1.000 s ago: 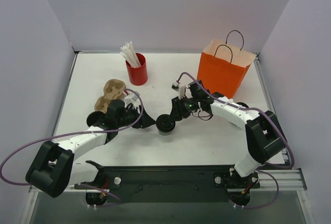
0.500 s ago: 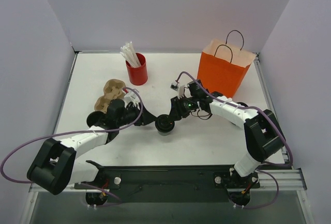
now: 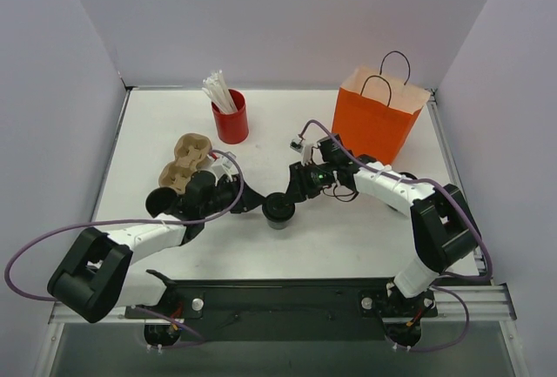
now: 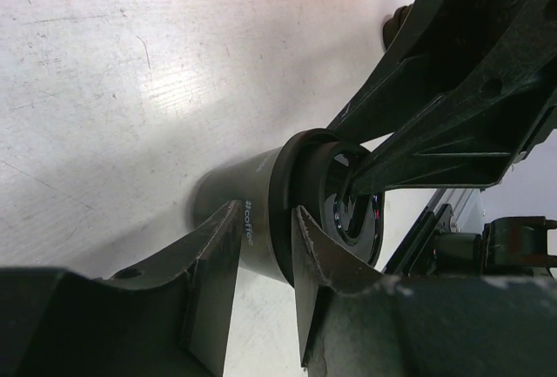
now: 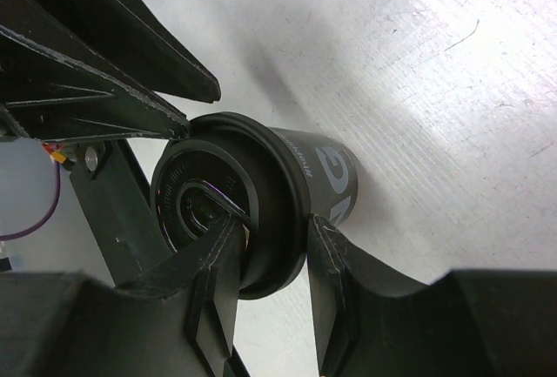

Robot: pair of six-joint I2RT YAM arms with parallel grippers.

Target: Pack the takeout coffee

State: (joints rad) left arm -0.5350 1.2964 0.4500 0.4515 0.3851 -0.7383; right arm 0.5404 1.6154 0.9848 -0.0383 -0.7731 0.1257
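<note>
One takeout coffee, a dark cup with a black lid, stands upright at mid-table between both arms. My right gripper is shut on its lid rim. In the right wrist view the gripper has one finger on the lid top and the other under the rim of the cup. My left gripper comes in from the left. In its own view the left gripper brackets the rim of the cup closely; whether it touches I cannot tell. A second takeout coffee stands by the left arm.
A brown pulp cup carrier lies behind the left arm. A red cup of white sticks stands behind it. An orange paper bag stands open at the back right, just behind the right arm.
My left gripper has slid right up to the coffee and its jaws have narrowed around the lid rim. The right gripper and the cup have barely shifted.
</note>
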